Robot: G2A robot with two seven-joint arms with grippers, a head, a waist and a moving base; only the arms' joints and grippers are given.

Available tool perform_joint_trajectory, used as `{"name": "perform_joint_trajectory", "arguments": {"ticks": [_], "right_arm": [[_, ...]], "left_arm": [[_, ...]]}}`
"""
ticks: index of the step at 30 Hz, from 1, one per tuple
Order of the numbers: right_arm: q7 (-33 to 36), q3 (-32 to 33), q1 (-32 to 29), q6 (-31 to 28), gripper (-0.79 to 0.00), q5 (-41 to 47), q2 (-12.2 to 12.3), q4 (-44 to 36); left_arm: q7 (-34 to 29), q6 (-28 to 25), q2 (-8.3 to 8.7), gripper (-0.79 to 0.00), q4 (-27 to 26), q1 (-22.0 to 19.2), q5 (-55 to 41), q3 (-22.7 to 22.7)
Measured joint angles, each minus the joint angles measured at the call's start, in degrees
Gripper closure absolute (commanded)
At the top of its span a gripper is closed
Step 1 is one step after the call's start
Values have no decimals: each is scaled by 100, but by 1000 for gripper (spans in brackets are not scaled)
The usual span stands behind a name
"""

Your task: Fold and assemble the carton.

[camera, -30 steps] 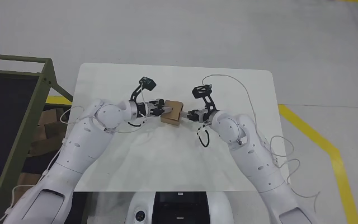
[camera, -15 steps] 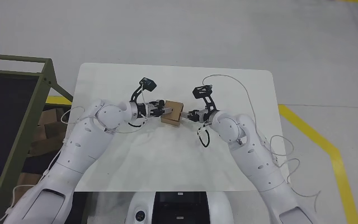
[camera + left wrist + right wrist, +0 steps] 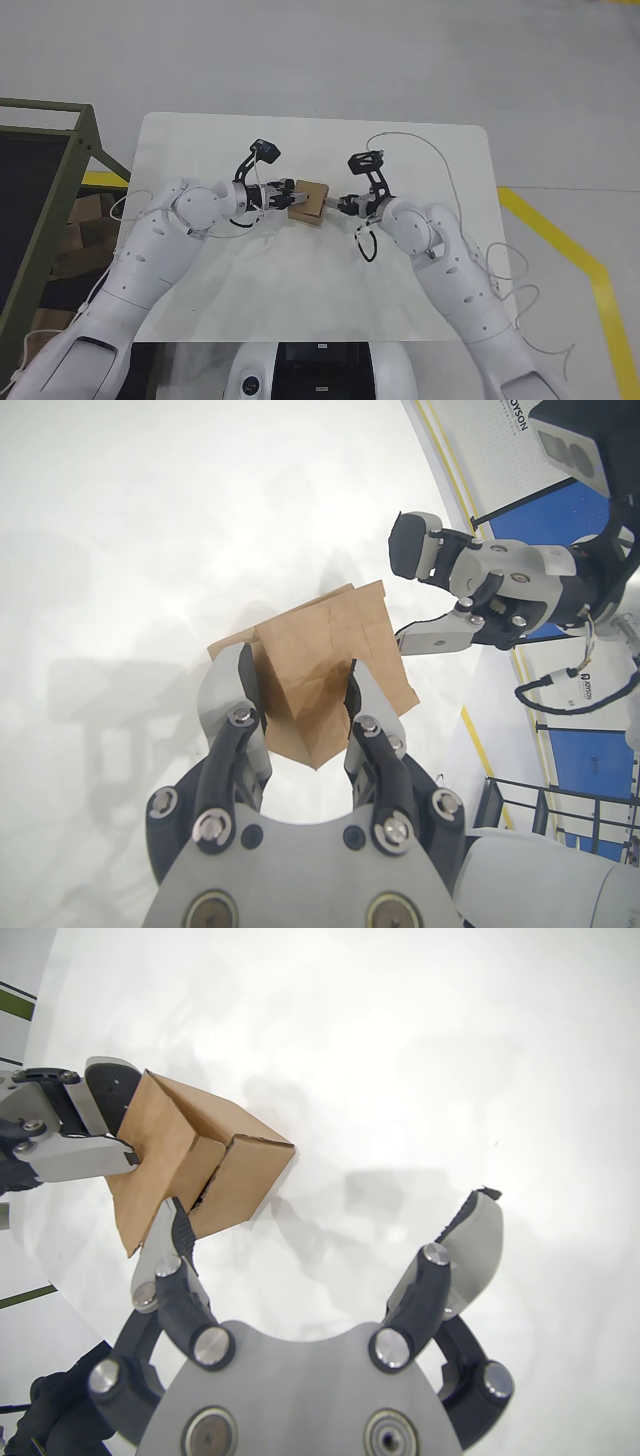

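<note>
I am clamping my left gripper (image 3: 300, 670) on a folded corner of the carton (image 3: 325, 660), with one finger pressing on each side of the fold. The carton (brown cardboard, only partly folded) is held in the air above the middle of the white surface (image 3: 420, 160). I am holding my right gripper (image 3: 327, 1203) wide open just beside it, one fingertip touching a flap.

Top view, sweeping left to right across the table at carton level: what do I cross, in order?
olive frame → left pincer, closed on the carton's end → carton → right pincer, open at the carton's other end → yellow floor stripe
</note>
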Motion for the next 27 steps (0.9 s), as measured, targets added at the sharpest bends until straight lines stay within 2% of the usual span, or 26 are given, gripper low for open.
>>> {"name": "perform_joint_trajectory", "arguments": {"ticks": [8, 27], "right_arm": [[22, -48, -111, -235, -785, 64, 24, -257], [507, -277, 250, -50, -785, 206, -21, 255]], "left_arm": [[6, 6, -10, -360, 12, -13, 3, 13], [-9, -14, -23, -357, 34, -23, -10, 9]]}}
